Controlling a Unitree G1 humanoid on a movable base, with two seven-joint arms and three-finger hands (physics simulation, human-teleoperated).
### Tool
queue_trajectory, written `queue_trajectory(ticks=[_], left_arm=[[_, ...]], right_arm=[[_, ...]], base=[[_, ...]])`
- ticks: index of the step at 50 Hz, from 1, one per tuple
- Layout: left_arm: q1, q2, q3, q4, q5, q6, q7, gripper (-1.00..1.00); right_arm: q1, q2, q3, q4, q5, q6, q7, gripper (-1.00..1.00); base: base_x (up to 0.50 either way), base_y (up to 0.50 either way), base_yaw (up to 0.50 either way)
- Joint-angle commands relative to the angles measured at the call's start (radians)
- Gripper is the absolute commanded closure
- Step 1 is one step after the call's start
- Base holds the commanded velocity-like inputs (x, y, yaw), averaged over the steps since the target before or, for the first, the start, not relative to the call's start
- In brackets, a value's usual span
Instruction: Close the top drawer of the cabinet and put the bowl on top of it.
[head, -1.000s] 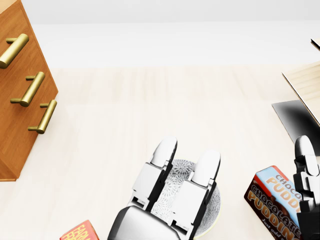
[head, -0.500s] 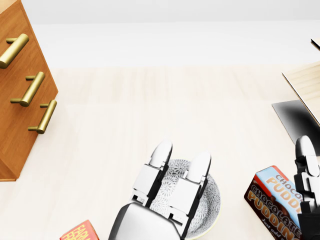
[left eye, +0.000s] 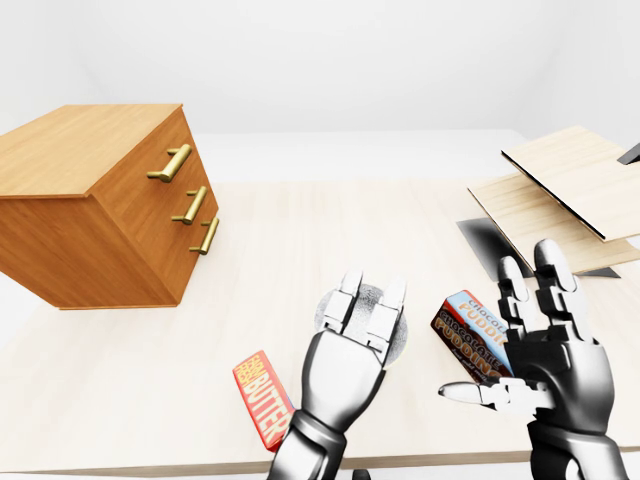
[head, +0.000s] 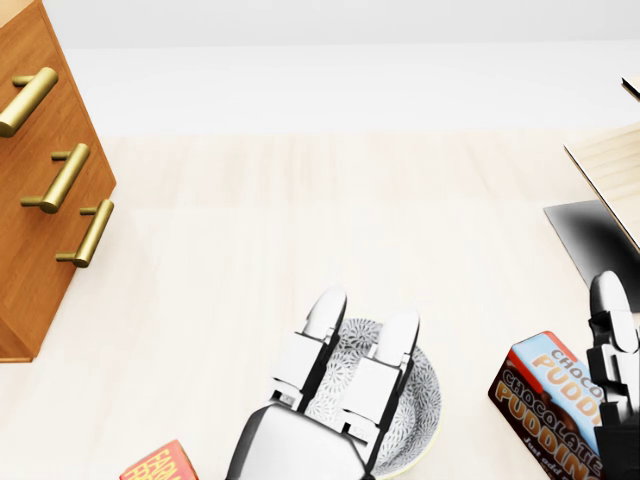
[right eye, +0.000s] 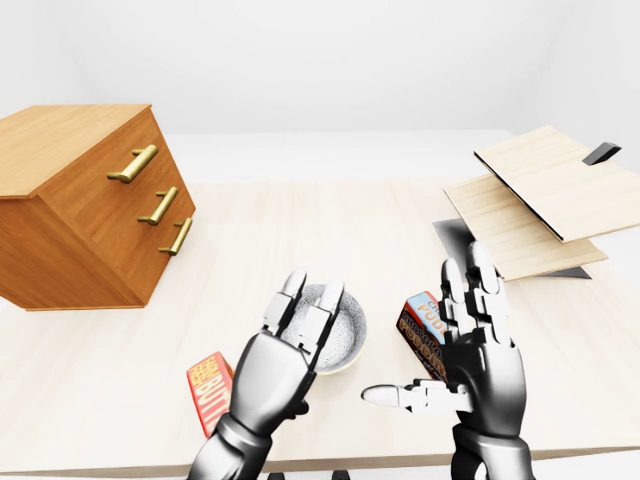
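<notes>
Top drawer (left eye: 147, 168) of cabinet (left eye: 90, 160) judged shut; bowl (right eye: 350, 335) pickup in hand. Left hand (left eye: 345, 360) laid open over bowl, right hand (left eye: 545, 345) spread empty. Rim to be gripped, then lifted onto cabinet, up-left of bowl.

The pale tabletop (left eye: 330, 230) carries a cabinet (left eye: 100, 210) at left, a bowl (right eye: 348, 335), a pudding box (head: 545, 395), a butter box (left eye: 262, 395), and boards (left eye: 560, 190) at right.

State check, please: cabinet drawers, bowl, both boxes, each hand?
Brown wooden cabinet with brass handles: top drawer and the two below look shut.
Patterned grey-white bowl: upright, partly under fingers.
Left hand: fingers stretched over bowl, grip hidden.
Right hand: open, empty.
Brown-and-blue chocolate pudding box: lying label up.
Red butter box: lying flat.
</notes>
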Motion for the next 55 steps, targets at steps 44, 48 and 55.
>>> queue_trajectory(ticks=[44, 48, 55], left_arm=[[-0.058, -0.053, 0.077, 0.213, -0.040, 0.000, 0.058, -1.00], [-0.060, -0.057, 0.075, 0.230, -0.037, 0.000, 0.065, -1.00], [-0.069, -0.064, 0.080, 0.246, -0.037, 0.000, 0.065, -1.00]], right_arm=[[0.007, 0.003, -0.004, -0.005, 0.009, -0.004, 0.006, -1.00], [0.008, 0.005, -0.006, -0.006, 0.008, -0.004, 0.008, -1.00], [0.001, 0.004, -0.009, -0.007, 0.008, 0.003, 0.006, -1.00]], base=[[0.00, 0.00, 0.00], [0.00, 0.00, 0.00], [0.00, 0.00, 0.00]])
